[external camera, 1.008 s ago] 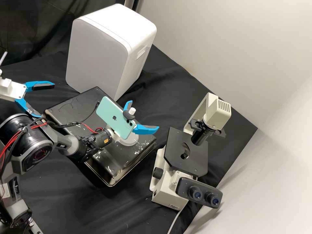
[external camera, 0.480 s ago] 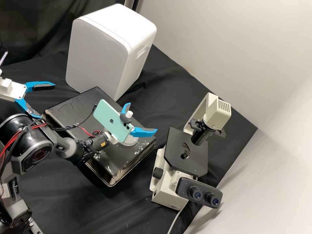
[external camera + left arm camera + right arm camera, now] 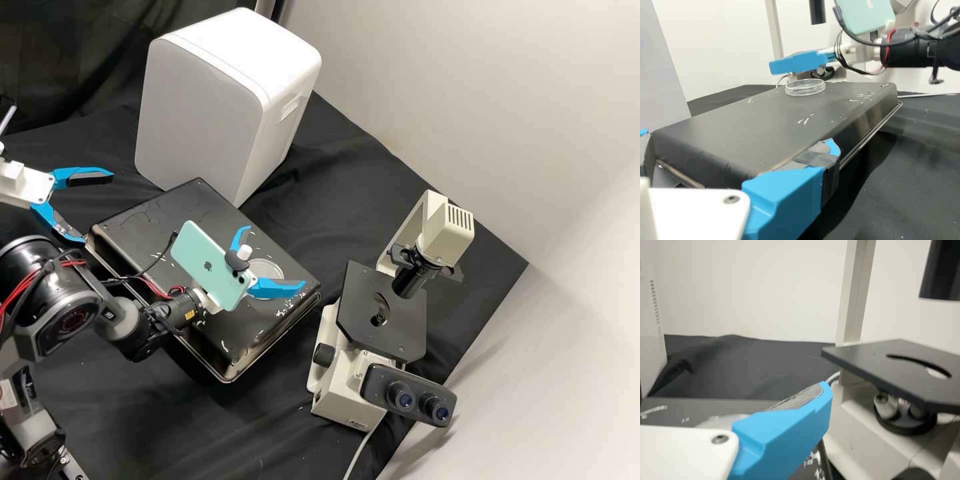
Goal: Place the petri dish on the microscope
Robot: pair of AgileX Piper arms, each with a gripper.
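Observation:
The clear petri dish (image 3: pixel 272 272) lies on the near right part of a black raised tray (image 3: pixel 147 227). My right gripper (image 3: pixel 275 258) hangs open just over the dish, one blue finger on each side of it, with a mint-green camera block on its wrist. The left wrist view shows the dish (image 3: pixel 805 87) under one of those blue fingers (image 3: pixel 797 62). The microscope (image 3: pixel 373 347) stands to the right of the tray, its black stage (image 3: pixel 383 310) bare; the right wrist view has the stage (image 3: pixel 900 365) close ahead. My left gripper (image 3: pixel 95 207) is open at the tray's far left corner.
A tall white appliance (image 3: pixel 227 93) stands behind the tray. The microscope's lamp head (image 3: pixel 443 230) overhangs the stage, and its eyepieces (image 3: pixel 417 400) point to the front. A pale wall runs along the bench's right edge. Black cloth covers the bench.
My right gripper has drawn back to the left and sunk lower over the tray, uncovering the petri dish between its fingers. The dish, the left gripper and the microscope have not moved.

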